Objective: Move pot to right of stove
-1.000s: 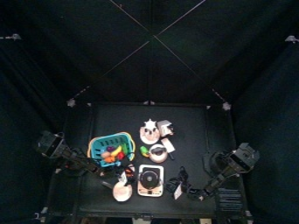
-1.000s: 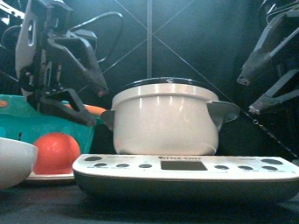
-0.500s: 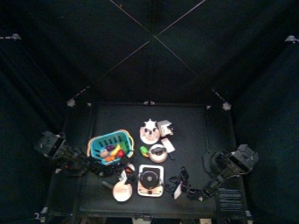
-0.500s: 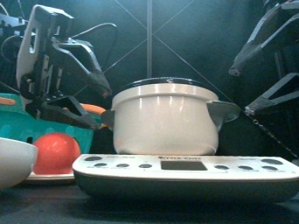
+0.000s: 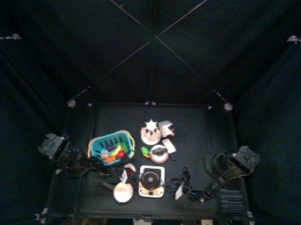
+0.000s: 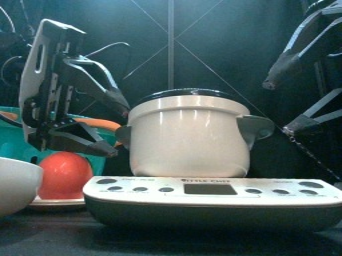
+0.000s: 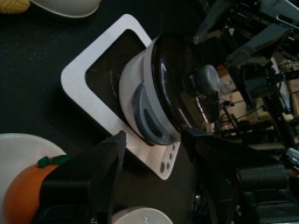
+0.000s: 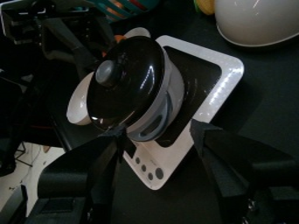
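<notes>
Front view, nearest the table's front edge: stove [image 6: 211,198], a pale slab with a row of buttons, carrying the pot [image 6: 187,135], cream-walled with a dark lid, squarely on top. Little free room on the left, with a white bowl's rim [image 6: 14,185] at the corner and a plate [image 6: 60,201] bearing an orange-red fruit [image 6: 63,172] just beside the slab. Open black table [image 5: 194,145] to the slab's right, seen from above, apart from the right gripper and its arm. Behind, left gripper [image 6: 67,125] hanging tilted beside the pot's left handle, jaws spread and holding nothing; right gripper [image 8: 152,149] raised at the far right, jaws likewise parted and unladen, either side of the pot in its wrist picture. Farther back on the left, a blue basket [image 5: 113,141] holding small coloured items, too small to name.
</notes>
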Controlling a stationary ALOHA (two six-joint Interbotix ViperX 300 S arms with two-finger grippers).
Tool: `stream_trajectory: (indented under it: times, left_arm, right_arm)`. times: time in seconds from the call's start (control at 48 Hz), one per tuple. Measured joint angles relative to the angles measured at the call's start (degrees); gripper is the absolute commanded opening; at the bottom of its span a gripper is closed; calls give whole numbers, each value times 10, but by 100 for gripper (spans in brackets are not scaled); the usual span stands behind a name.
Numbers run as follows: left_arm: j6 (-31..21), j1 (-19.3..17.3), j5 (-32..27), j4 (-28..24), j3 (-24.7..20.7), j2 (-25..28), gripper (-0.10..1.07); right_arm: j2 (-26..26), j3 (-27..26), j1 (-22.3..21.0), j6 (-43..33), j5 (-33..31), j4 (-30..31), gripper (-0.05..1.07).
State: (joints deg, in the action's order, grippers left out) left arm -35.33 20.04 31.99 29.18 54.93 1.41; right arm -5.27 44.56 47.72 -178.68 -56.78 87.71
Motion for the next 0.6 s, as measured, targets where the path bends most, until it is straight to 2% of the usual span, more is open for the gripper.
stream_trajectory:
  times: [0.604]
  left_arm:
    - [0,-1,-1,-4,3,-1,89]
  right_arm:
    - [0,0,0,-1,0,0,87]
